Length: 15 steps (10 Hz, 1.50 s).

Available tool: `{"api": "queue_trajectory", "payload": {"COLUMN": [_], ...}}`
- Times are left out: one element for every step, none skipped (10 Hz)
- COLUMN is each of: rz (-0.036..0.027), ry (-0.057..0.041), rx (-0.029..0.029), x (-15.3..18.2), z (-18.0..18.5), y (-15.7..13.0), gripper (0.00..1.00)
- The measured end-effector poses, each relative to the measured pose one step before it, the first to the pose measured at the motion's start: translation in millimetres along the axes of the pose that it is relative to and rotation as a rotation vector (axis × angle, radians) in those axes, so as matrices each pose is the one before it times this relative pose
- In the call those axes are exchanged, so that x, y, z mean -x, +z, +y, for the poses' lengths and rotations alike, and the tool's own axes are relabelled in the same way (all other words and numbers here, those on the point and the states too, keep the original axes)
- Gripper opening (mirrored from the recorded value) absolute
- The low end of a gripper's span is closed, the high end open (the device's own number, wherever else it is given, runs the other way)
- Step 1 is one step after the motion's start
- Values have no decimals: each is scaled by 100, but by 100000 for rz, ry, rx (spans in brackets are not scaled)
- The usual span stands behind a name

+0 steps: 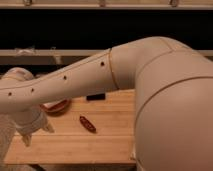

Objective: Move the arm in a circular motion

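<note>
Largely the arm [165,100] covers the table [100,145]; its claw [36,132] hangs lower left, partly open.

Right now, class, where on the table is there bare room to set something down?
Free: the front strip of the table, from the gripper at lower left to the arm at right, in front of the red-brown item. Crowded: back left, where the arm overhangs the red bowl.
</note>
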Motion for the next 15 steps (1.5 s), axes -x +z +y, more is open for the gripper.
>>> {"api": "queue_trajectory", "payload": {"rz": [442, 254, 169, 139, -35, 304, 236, 66, -68, -254, -349, -253, -201, -252, -482], "ry": [4968, 5880, 5529, 5466, 4281, 5995, 4562, 3077, 3029, 2739, 2175, 867, 14, -682, -1686], "rx": [888, 835, 596, 575, 527, 420, 162, 98, -104, 40, -176, -322, -402, -532, -935], "x": [-398, -4, 263, 423, 537, 938, 1113, 1067, 1556, 2122, 2394, 2314, 2737, 2228, 2478], "z": [-2040, -3090, -3100, -3032, -2308, -3364, -2697, -1856, -1958, -1801, -1544, -925, -472, 128, 816], "y": [91, 4, -52, -41, -26, -30, -100, -107, -168, -172, -178, -95, -1, 36, 103], "gripper": [65, 65, 65, 65, 65, 65, 65, 65, 65, 65, 65, 65, 65, 65, 65]}}
